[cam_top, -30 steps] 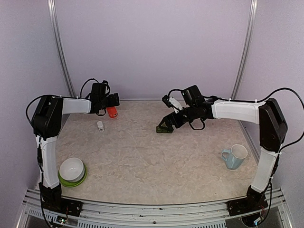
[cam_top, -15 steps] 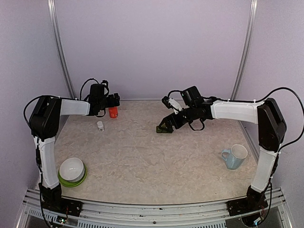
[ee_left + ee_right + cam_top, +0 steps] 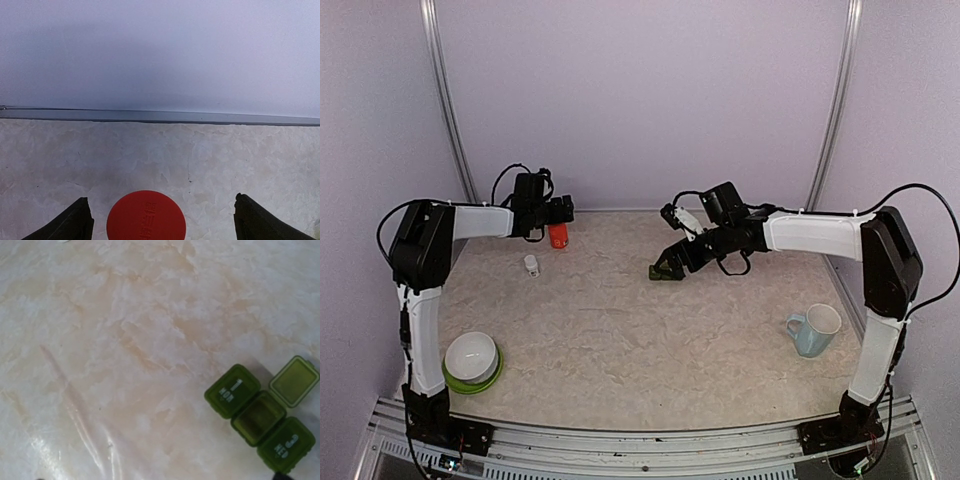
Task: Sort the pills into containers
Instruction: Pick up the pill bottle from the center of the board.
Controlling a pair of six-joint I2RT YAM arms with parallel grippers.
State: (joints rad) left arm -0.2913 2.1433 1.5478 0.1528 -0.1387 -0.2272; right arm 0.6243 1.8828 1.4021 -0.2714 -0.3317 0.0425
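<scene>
containers (image 3: 260,417): small dark green strip of three joined square compartments, lying flat on the surface (image 3: 620,330) toward the back, right of centre, well apart from the mug (image 3: 814,330) at the near right. in the right wrist view, down in the lower right corner; end lids marked mon and wed shut, middle lid flipped out to the side, middle cell exposed, contents too dim to tell. no loose pills to be seen anywhere

right gripper (image 3: 676,262): hanging just above and beside the strip, spread wide, pinching nothing. left gripper (image 3: 561,212): also spread wide and empty, straddling the orange-red bottle (image 3: 146,217) at the back left without touching it, red cap showing between the fingers (image 3: 75,222). small white bottle (image 3: 531,265) a little nearer on that side

handling, as a judgement: probably thin hard plastic, very light, stiff, smooth enough to skid on the surface at a nudge; hinged lid likely the weak part. best taken across the narrow width of the strip at a shut end cell, low on the side walls, clear of the open lid; otherwise pinned lightly at one end while dropping pills into the open cell
</scene>
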